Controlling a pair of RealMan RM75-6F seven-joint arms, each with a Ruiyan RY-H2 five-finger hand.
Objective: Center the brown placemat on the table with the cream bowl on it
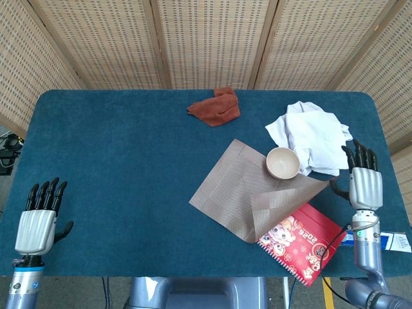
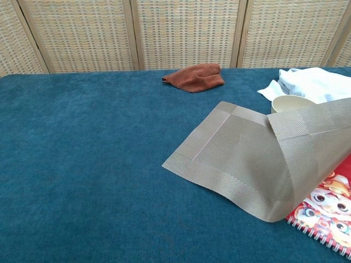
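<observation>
Left half of the table lies open — white cloth and red notebook crowd the right.

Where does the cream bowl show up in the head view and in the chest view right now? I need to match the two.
Head view: cream bowl right of centre, on the brown placemat, beside the white cloth.
Chest view: cream bowl at the right, only its rim showing behind the placemat's raised fold.
Shared landmark: rust cloth at the table's far edge.

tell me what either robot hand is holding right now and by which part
Nothing is held. The left robot hand and right robot hand both have fingers extended, clear of the brown placemat.
</observation>
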